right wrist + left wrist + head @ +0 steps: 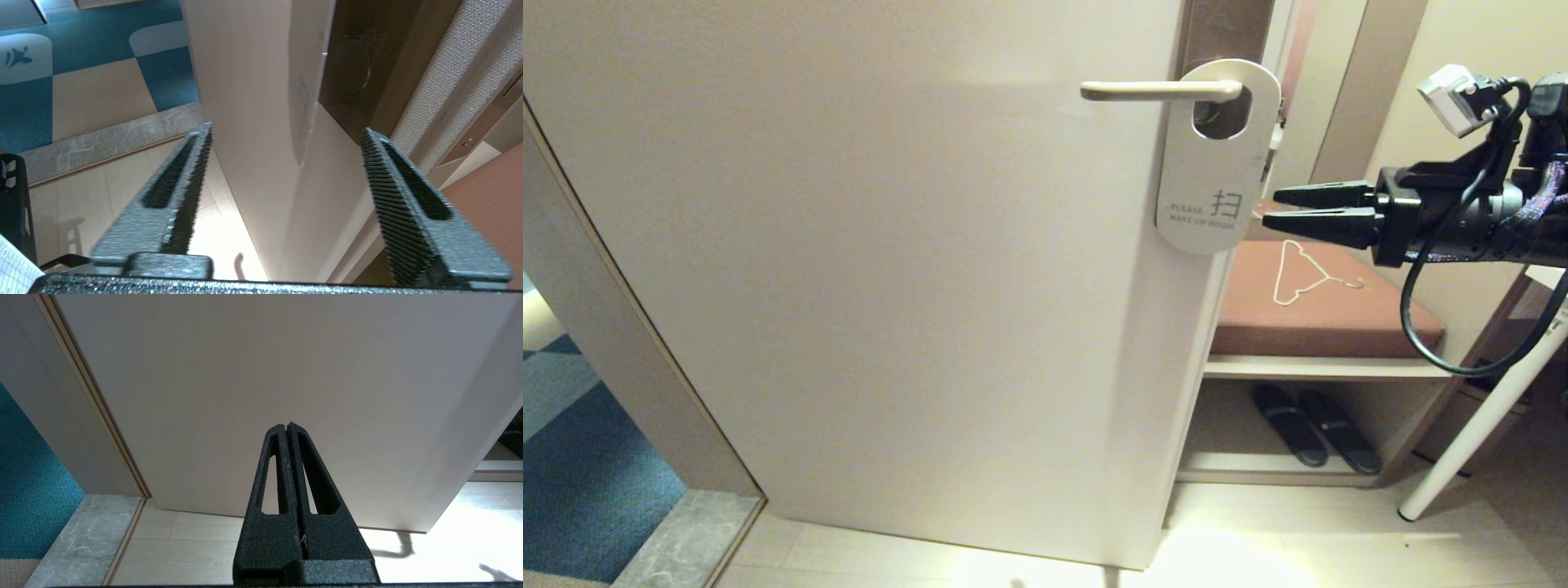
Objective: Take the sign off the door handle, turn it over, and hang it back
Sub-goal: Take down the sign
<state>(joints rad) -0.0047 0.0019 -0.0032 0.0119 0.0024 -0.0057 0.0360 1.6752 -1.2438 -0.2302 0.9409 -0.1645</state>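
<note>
- Head view: the sign (1215, 159) is seen hung on the door handle (1156, 91) by its oval hole, near the door's (849, 269) free edge, with its white face outward. "PLEASE MAKE UP ROOM" can be read on it in grey, beside one Chinese character.
- The right gripper (1278, 207) is held level just beside the sign's lower right edge, its black fingers parted by a narrow gap and pointed at the card. Contact with the card cannot be made out.
- Behind the gripper, a thin white wire hanger (1303, 273) is laid on a brown bench cushion (1331, 314), and a pair of dark slippers (1315, 426) is kept on the shelf beneath.
- Left wrist view: the left gripper (287, 425) is shown pressed closed, with nothing between its fingers, low before the plain door face above the pale floor (196, 547).
- Right wrist view: the ribbed fingers (392, 192) are spread wide on either side of the door's edge, and the sign's edge (301, 118) is seen side-on between them, untouched. Blue and beige carpet (102, 81) is visible beyond the doorway.
</note>
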